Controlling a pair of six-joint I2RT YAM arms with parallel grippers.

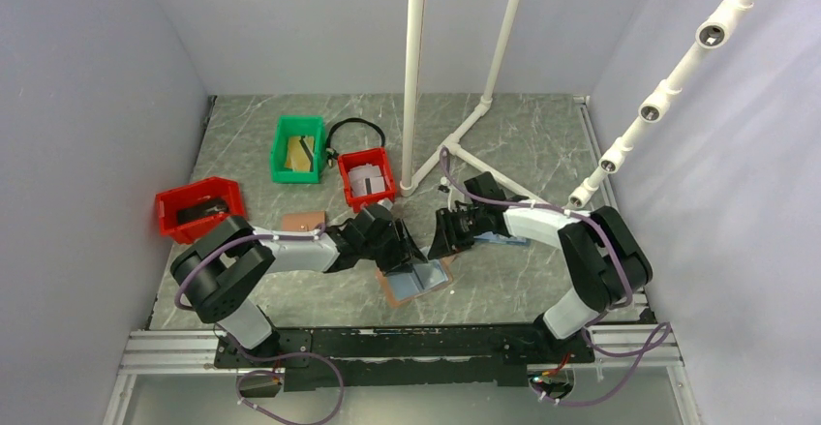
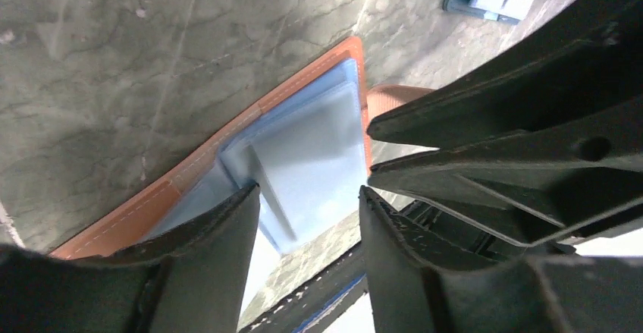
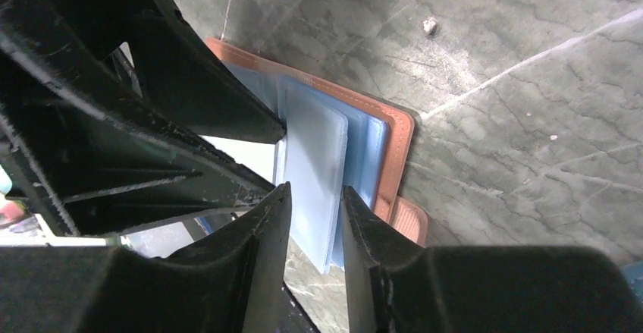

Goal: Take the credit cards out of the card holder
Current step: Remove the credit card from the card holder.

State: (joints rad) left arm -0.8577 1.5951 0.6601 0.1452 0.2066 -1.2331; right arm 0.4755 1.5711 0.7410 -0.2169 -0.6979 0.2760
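Note:
The card holder lies open on the table, brown outside and light blue inside, with its snap tab at one edge. My left gripper hovers over its left half and my right gripper over its right half, tips close together. In the left wrist view the left gripper is open, and a thin pale leaf stands on edge from the holder. In the right wrist view the right gripper stands narrowly open above a pale sheet on the holder. I cannot tell credit cards from sleeves.
An all-blue holder lies under the right arm. Behind the left arm are a flat brown piece, a red bin, a green bin and a second red bin. A white pipe stand rises at the back.

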